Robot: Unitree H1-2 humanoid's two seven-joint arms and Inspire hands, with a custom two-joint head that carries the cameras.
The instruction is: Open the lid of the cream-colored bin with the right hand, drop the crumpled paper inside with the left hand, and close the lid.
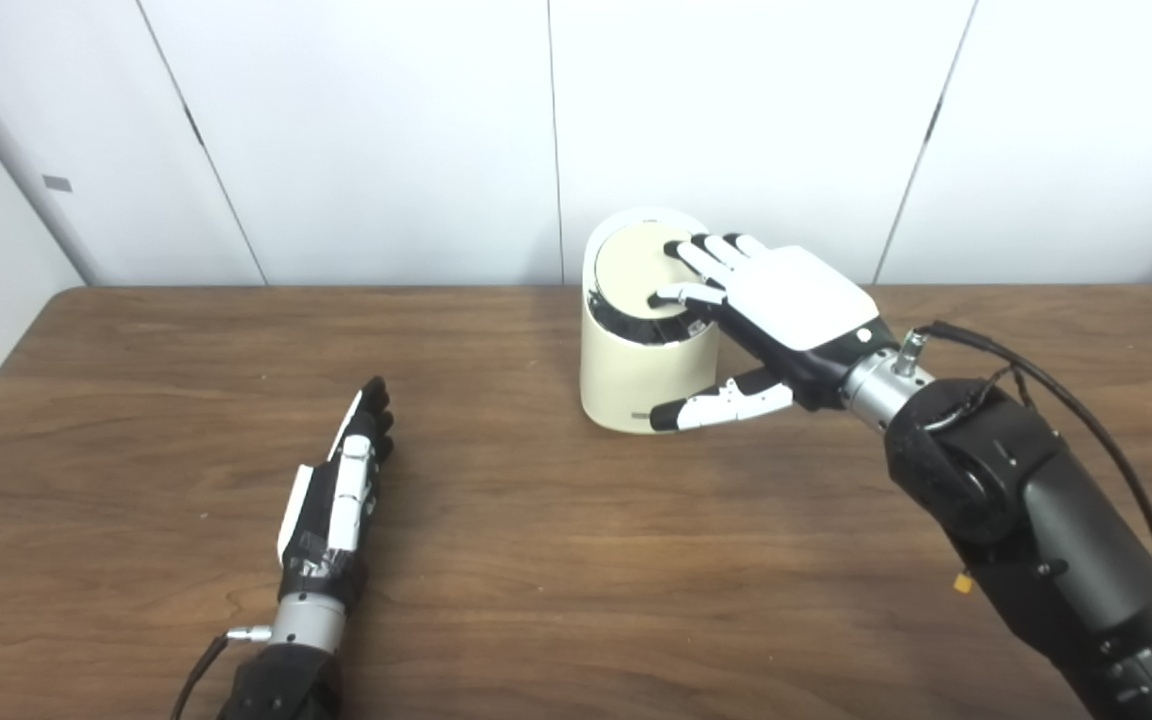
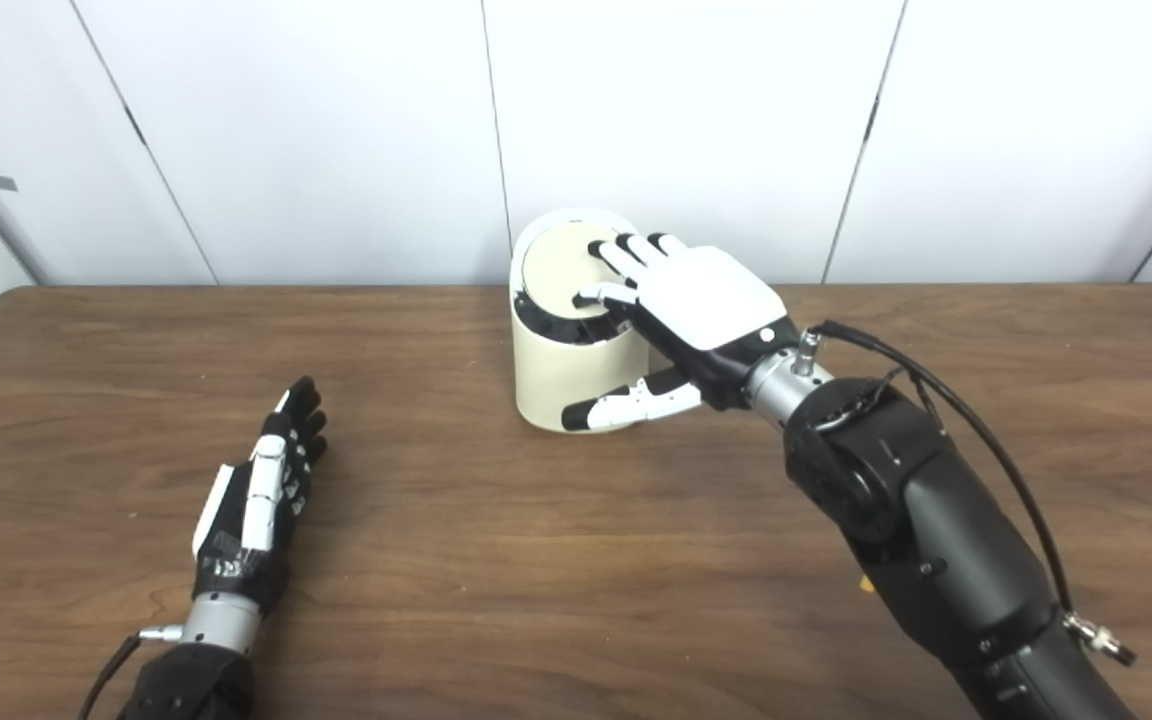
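STEP: closing lid | BIN (image 1: 636, 385): far centre of bench (image 1: 536, 560); lid (image 1: 636, 270) tilted, dark gap at front rim | RIGHT HAND (image 1: 776, 310): spread flat on lid, gripping nothing; press straight down, evenly | LEFT HAND (image 1: 336, 490): empty, fingers extended, held above bench | PAPER: not visible.

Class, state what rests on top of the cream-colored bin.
The right hand lies over the bin, fingers on its lid. The bin's inside is covered.

Two head cameras side by side, looking down at table (image 1: 556, 560) from near; views overlap almost fully
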